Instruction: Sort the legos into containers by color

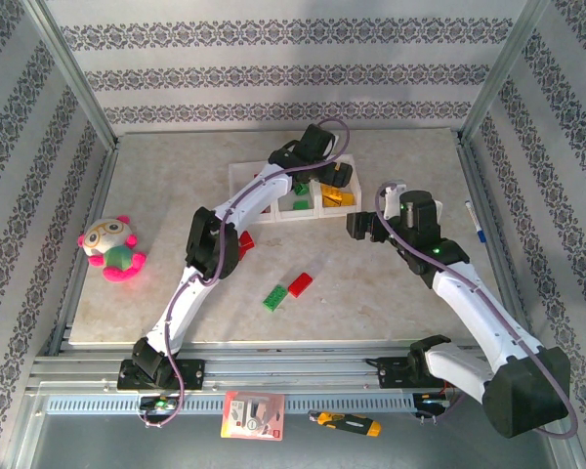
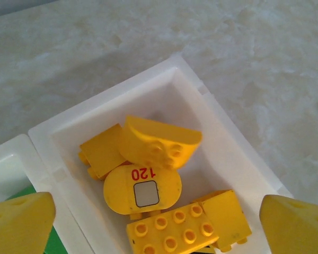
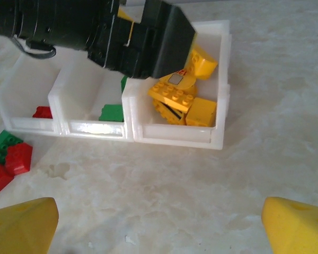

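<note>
- Nearest me on the table, a green brick and a red brick lie loose and touching, in the open between my two arms. They are not yet sorted.
- I judge that touching pair a trap. If I close on one, the other may be nudged away or lifted along with it, and a colour would land in the wrong bin.
- A clump of red and green bricks sits outside the row at its left end, close to my left arm. If that arm swings back low, it could scatter them.
- My right pincer hangs over bare table just in front of the bins, fingers wide apart and holding nothing.
- The three bins stand joined in a row. A red piece lies in the left one, a green piece in the middle one, and a heap of yellow pieces in the right one.
- Farthest out, my left pincer is poised over the yellow bin, fingers spread with nothing between them and the yellow pieces lying below.
- A rounded yellow piece leans on top of the heap. Another drop onto it could bounce out.
- The bins look light, so a finger that catches a wall as I lift away could drag the whole row.
- My two arms are close together here, and reaching with both at once risks a knock.
</note>
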